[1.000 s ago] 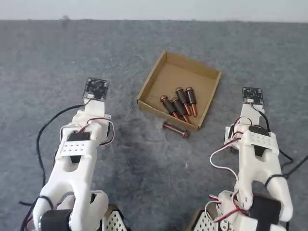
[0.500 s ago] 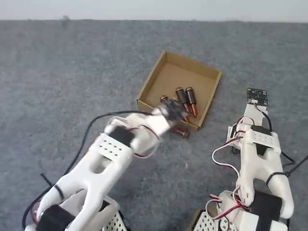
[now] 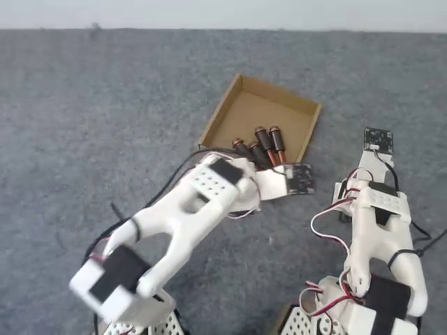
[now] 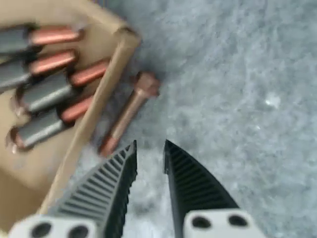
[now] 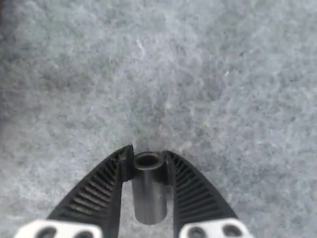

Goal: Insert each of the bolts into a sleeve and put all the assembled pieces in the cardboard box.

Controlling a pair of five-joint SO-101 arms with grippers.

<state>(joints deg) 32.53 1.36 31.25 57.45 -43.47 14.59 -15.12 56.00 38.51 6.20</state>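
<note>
Left pincer [image 4: 149, 145] low over the grey, felt-like table [image 3: 105, 105], jaws parted only narrowly, gripping nothing. Just ahead of its tips, a copper-coloured bolt [image 4: 130, 118] lying flat on the table, shank uncovered, threaded end close beside one fingertip but not between the jaws, hexagonal head at the end away from the pincer. Right alongside the bolt, the near wall of the cardboard box [image 4: 106, 91], with the bolt outside it and very close; whether touching or just apart, impossible to tell. Inside the box, up against that near wall, four assembled pieces [image 4: 47, 91] side by side, each a dark sleeve with copper thread poking out of one end. Seen from the high view, left arm [image 3: 195, 202] stretched from the near left of the table across to the near right corner of the box, covering that corner and part of the near wall, with all four of the assembled pieces visible just beyond it in the near right part of the box. Right arm [image 3: 377, 223] at the right side of the table, to the right of the box and apart from it, pointing toward the far edge. Right pincer [image 5: 148, 151] clamped on a dark sleeve [image 5: 150, 196], held lengthwise between the jaws, open bore facing outward at the fingertips, grey table beneath.
</note>
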